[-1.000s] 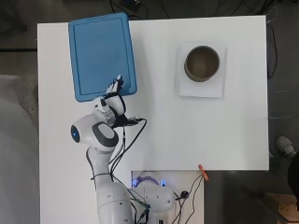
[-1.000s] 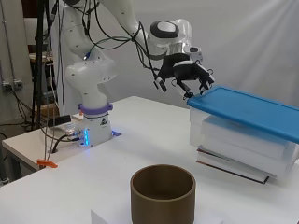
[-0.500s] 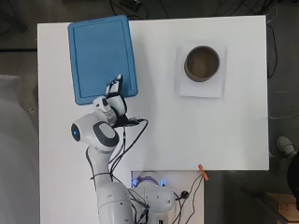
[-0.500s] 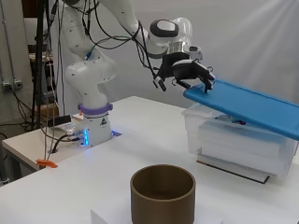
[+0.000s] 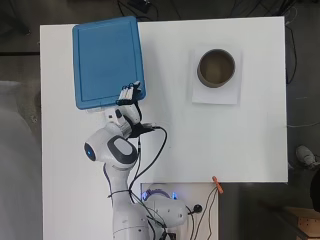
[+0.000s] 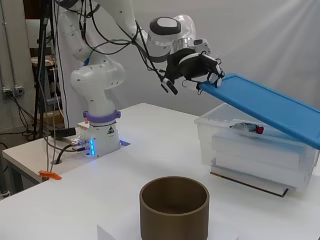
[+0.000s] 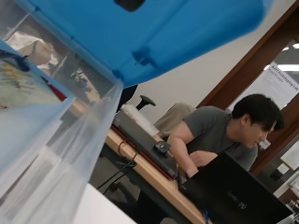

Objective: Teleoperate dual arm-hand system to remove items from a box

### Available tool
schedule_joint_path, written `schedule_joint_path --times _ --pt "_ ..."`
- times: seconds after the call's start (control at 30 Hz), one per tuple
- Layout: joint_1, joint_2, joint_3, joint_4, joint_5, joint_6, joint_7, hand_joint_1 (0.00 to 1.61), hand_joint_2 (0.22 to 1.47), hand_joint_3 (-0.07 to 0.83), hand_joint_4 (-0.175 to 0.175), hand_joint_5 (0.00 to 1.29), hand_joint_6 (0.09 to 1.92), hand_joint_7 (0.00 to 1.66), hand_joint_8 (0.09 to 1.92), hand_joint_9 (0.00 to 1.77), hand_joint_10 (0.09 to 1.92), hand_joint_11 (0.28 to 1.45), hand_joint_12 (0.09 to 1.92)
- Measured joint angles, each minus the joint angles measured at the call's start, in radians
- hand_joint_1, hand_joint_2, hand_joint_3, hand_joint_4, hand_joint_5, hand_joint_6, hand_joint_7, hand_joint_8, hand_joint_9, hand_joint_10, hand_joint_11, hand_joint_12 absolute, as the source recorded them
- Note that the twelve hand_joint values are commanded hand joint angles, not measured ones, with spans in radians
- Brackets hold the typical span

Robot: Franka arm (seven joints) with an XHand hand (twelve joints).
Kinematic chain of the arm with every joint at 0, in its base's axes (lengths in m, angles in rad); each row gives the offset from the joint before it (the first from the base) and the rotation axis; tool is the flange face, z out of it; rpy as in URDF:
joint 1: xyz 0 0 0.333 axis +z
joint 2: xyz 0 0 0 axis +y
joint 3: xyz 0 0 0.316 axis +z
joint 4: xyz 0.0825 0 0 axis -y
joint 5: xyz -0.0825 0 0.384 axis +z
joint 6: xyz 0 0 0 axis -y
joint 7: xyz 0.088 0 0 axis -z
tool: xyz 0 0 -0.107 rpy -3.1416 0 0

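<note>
Side view | fingers [image 6: 210,75] curled on blue lid [image 6: 270,107] edge | lid slopes down away from arm over clear box [image 6: 250,155]

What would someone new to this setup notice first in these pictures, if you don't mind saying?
Most likely the blue lid, tilted up at one end over the clear box on the table's far side, with the hand curled on its raised edge. Next, the brown round pot standing open on a white sheet nearer the side camera. Some items show inside the box under the lid.
</note>
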Motion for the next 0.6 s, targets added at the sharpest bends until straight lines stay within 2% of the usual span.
schedule_joint_path --times 0.03,0.1,0.23,0.27,0.3,0.33,0.37,0.43,0.6 --pt "-0.001 -0.002 -0.007 -0.004 -0.034 0.012 0.028 1.23 1.18 0.0 -0.17 0.87 0.9 0.89 1.4 0.9 1.31 0.6 1.0" --pt "-0.002 -0.006 -0.015 -0.005 -0.068 0.022 0.06 1.22 1.19 0.002 -0.175 0.84 1.09 0.86 1.31 0.91 1.41 0.56 1.18" --pt "0.001 -0.024 -0.019 -0.011 -0.077 0.025 0.078 1.21 1.19 0.0 -0.175 0.82 1.2 0.84 1.29 0.91 1.59 0.56 1.36" --pt "0.002 -0.026 -0.019 -0.011 -0.081 0.025 0.077 1.13 1.18 -0.001 -0.049 0.84 1.17 0.85 1.41 0.91 1.63 0.56 1.38" --pt "0.003 -0.028 -0.018 -0.008 -0.076 0.022 0.07 1.06 1.17 -0.001 0.052 0.86 1.15 0.85 1.53 0.91 1.67 0.56 1.4" --pt "0.004 -0.029 -0.016 -0.001 -0.065 0.018 0.064 1.02 1.17 0.0 0.113 0.88 1.14 0.85 1.65 0.91 1.74 0.57 1.44" --pt "0.007 -0.032 -0.012 0.01 -0.048 0.018 0.053 1.0 1.16 0.001 0.145 0.88 1.15 0.85 1.78 0.93 1.82 0.59 1.51" --pt "0.013 -0.042 -0.017 0.015 -0.035 0.041 0.044 0.98 1.17 0.002 0.169 0.87 1.19 0.87 1.9 0.98 1.89 0.62 1.62" --pt "0.029 -0.064 -0.021 0.001 -0.087 0.107 0.061 0.96 1.19 0.005 0.175 0.84 1.26 0.9 1.92 1.02 1.92 0.68 1.71"
